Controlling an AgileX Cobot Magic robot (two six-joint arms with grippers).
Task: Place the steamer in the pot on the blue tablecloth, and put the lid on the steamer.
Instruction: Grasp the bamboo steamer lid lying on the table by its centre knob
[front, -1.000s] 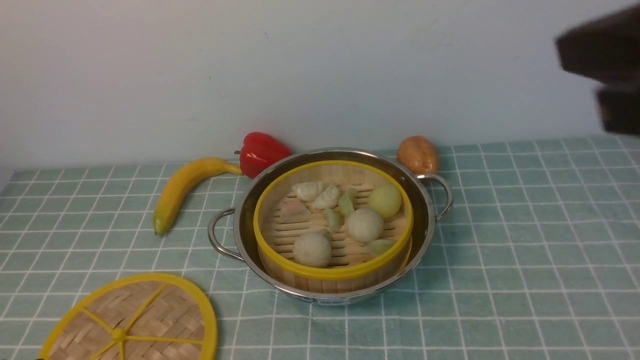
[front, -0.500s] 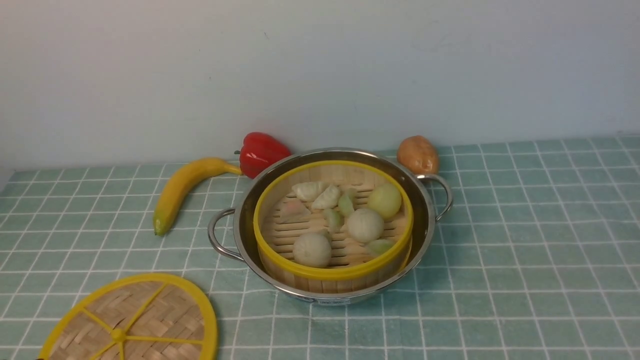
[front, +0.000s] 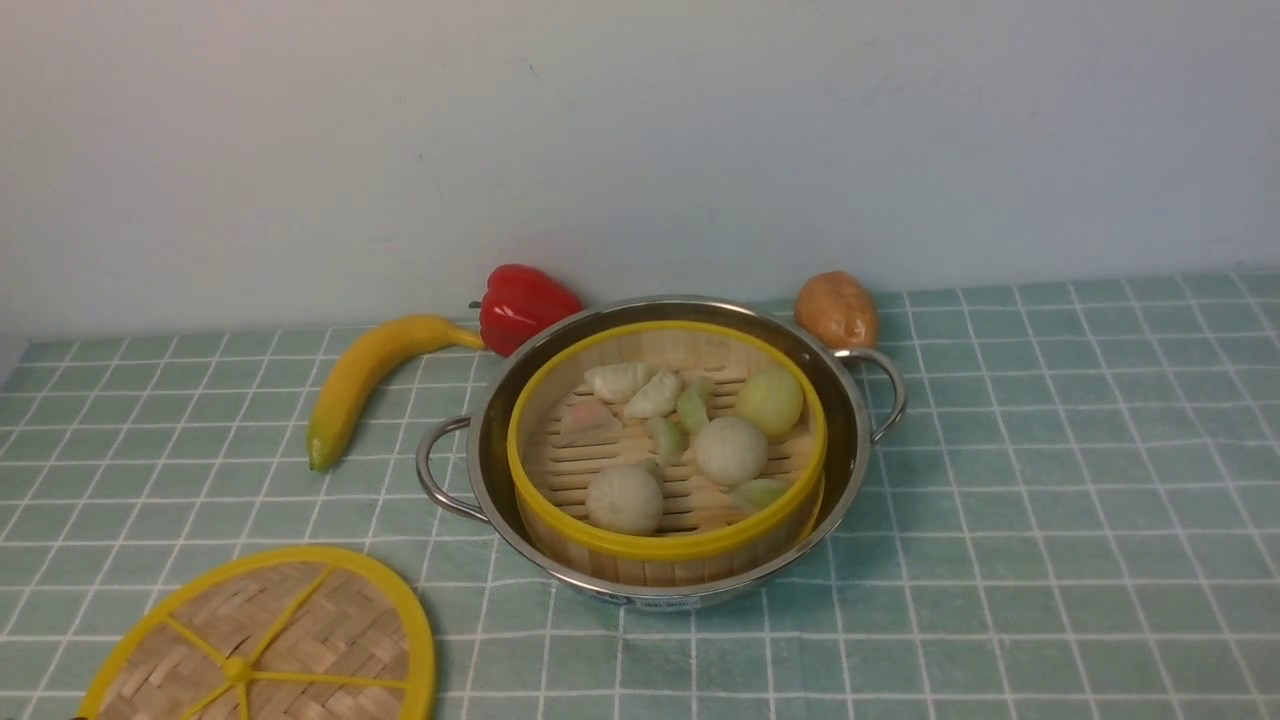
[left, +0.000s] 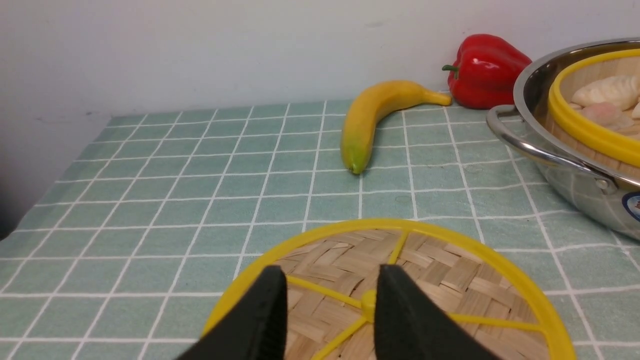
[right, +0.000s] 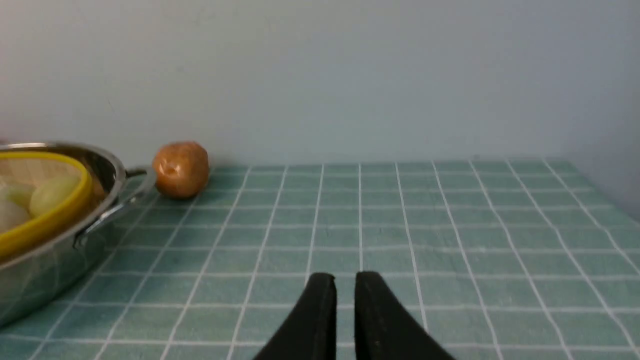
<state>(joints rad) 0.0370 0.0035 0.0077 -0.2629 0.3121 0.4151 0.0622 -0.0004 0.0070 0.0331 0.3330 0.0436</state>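
The steamer (front: 690, 500), a bamboo basket with a yellow rim and pale buns and dumplings inside, sits in the shiny pot (front: 850, 430) on the blue tablecloth (front: 1050, 500). The woven lid (front: 300, 630) lies flat on the cloth, to the front left of the pot. Neither gripper shows in the front view. In the left wrist view my left gripper (left: 330, 275) is held part open well above the table, short of the lid (left: 450, 280), its fingers showing either side of the hub. My right gripper (right: 345, 277) hovers over bare cloth to the right of the pot (right: 50, 270), with a narrow gap and nothing between its fingers.
A banana (front: 360, 380) and a red pepper (front: 520, 305) lie behind the pot on the left. A brown potato (front: 837, 310) sits by the right handle. A pale wall runs along the back. The cloth's left edge shows in the left wrist view.
The dark blurred shape of my right arm at the front view's upper right has left that view. Pot, steamer and lid have not moved.
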